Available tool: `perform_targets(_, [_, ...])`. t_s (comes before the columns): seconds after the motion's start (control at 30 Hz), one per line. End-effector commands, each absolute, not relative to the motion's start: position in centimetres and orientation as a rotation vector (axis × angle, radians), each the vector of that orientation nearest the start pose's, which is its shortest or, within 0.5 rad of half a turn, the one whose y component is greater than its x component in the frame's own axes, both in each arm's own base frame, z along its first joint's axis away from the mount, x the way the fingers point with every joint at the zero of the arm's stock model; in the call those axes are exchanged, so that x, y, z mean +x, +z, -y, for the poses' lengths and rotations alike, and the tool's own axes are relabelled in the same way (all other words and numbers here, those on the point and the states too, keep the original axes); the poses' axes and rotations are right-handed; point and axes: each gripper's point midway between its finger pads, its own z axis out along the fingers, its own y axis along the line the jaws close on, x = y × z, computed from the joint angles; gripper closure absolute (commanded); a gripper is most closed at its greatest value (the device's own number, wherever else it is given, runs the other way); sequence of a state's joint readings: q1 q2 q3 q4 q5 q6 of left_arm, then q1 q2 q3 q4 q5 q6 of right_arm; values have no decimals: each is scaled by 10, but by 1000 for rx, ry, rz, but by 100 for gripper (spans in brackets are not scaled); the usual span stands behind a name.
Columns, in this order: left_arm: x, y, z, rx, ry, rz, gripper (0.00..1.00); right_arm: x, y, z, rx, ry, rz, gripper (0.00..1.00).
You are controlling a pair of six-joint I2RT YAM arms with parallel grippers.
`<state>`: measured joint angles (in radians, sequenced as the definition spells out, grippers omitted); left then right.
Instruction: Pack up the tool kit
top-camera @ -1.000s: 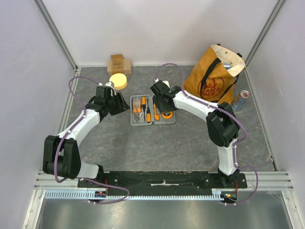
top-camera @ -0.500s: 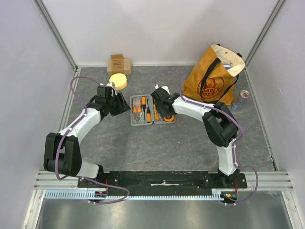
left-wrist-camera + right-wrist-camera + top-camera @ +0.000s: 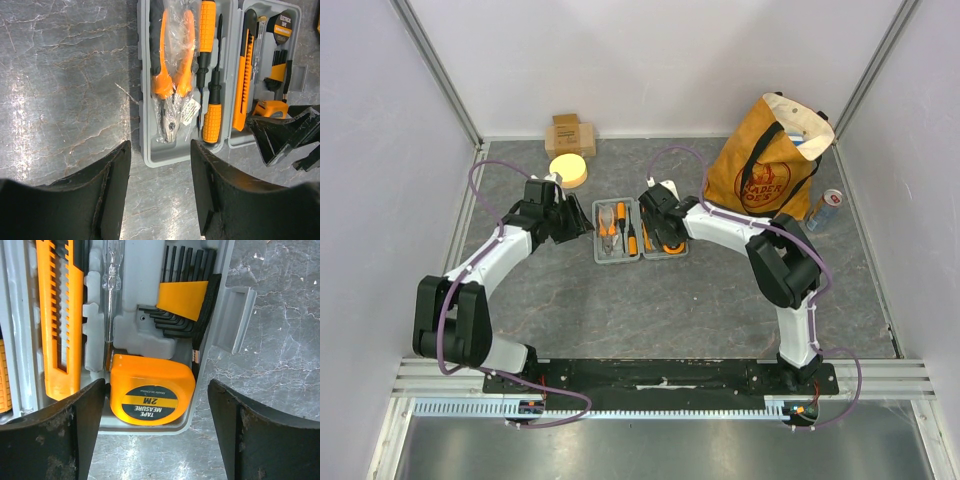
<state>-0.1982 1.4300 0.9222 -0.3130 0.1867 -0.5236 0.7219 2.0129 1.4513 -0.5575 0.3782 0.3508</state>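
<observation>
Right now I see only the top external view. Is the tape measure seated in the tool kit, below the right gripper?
Observer: Yes. The right wrist view shows the tape measure lying in a corner slot of the case, with the right gripper open over it.
Operator: What is next to it?
Observer: Hex keys in an orange holder fill the neighbouring slot.
Operator: And the other arm?
Observer: The left gripper is open and empty, just left of the case half that holds plastic-wrapped pliers.

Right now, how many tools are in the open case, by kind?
Pliers: 1
Screwdrivers: 2
Utility knife: 1
Tester pen: 1
Hex key set: 1
Tape measure: 1
Electrical tape roll: 1
Total: 8
</observation>
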Motion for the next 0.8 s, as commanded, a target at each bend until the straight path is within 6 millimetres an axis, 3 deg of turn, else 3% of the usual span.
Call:
perform_targets(0.0, [358, 118, 127, -300, -568, -2404, 43, 371, 71, -258, -343, -66, -2489, 12])
perform_targets(0.27, [362, 111, 131, -304, -584, -2432, 43, 370, 86, -268, -394, 1, -2481, 22])
perform_targets(0.57, [365, 104, 140, -317, -642, -2472, 43, 381, 84, -269, -472, -49, -2450, 37])
perform_targets(0.77, [364, 92, 149, -310, -697, -2522, 44, 380, 69, -271, -536, -45, -2464, 45])
